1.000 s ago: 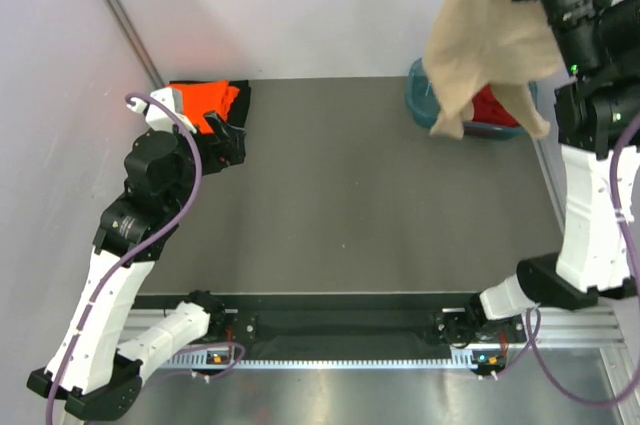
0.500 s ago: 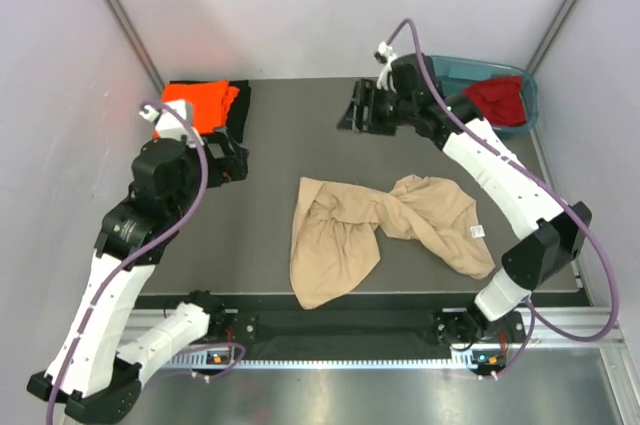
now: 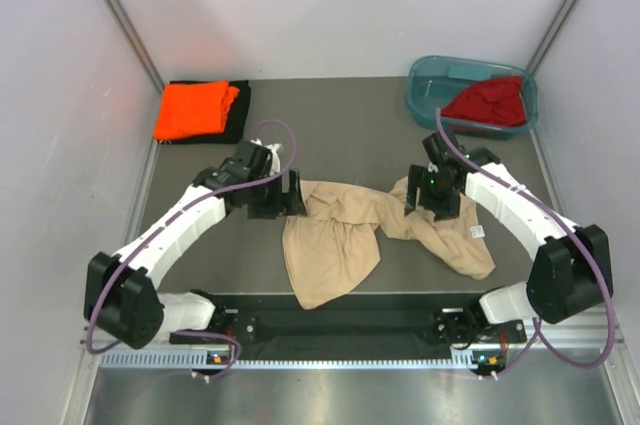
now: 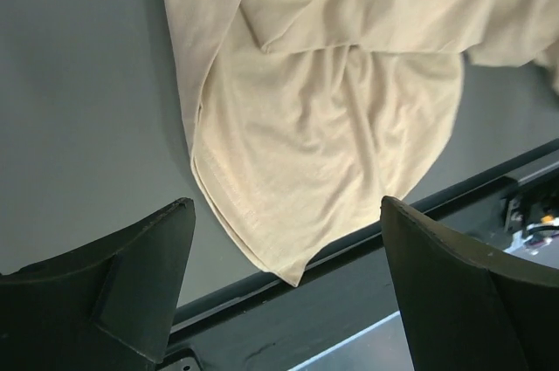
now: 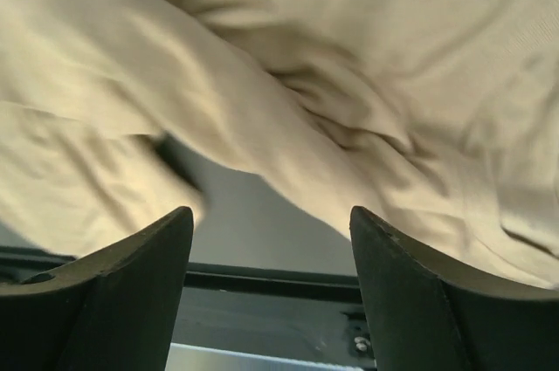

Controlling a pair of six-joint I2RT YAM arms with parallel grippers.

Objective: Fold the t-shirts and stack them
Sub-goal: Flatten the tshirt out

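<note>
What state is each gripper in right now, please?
Left gripper: open, holding nothing, above the beige t-shirt.
Right gripper: open, holding nothing, above the same shirt.

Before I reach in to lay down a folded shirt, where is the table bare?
Barest: the far middle of the table, between the orange shirt and the tub. A smaller patch lies front-left of the beige shirt. The centre is crowded: that shirt sprawls there, left fingers and right fingers at it.

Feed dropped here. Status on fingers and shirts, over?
Left fingers open, right fingers open, at beige shirt, crumpled mid-table. Orange shirt folded on black shirt, far left. Nothing blocking.
</note>
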